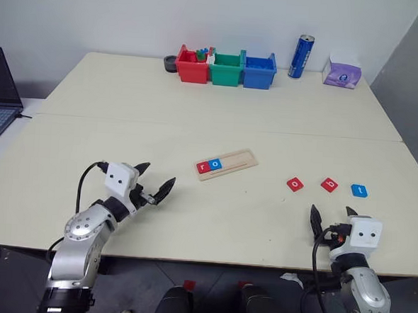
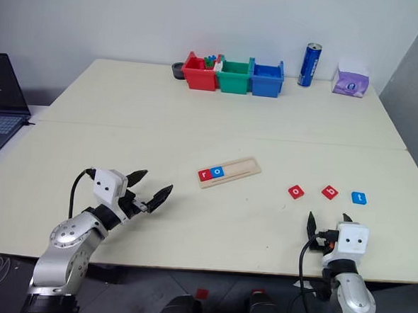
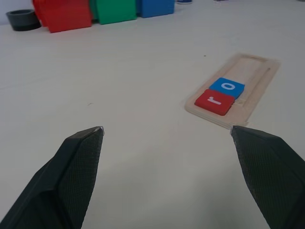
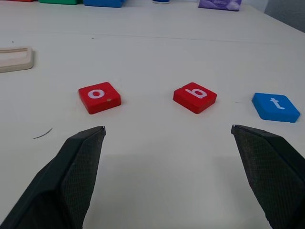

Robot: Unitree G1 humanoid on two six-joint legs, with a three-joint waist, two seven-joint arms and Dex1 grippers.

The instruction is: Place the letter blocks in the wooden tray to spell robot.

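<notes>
in the pale wooden tray [image 1: 227, 163] sit a red r block [image 1: 203, 167] and a blue o block [image 1: 215, 165], white letters. right of the tray lie a red o block [image 1: 295, 184], a red b block [image 1: 329, 184], a blue t block [image 1: 359, 190]. beyond the tray: red bin [image 1: 192, 66], green bin [image 1: 226, 69], blue bin [image 1: 259, 70]. my fingers [image 3: 71, 176] are black.

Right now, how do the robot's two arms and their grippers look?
Both arms are silver metal with black joints and a loose black cable. Each wrist carries a white box with two dark dots. The left gripper and right gripper each have two black, pointed, textured fingers.
</notes>
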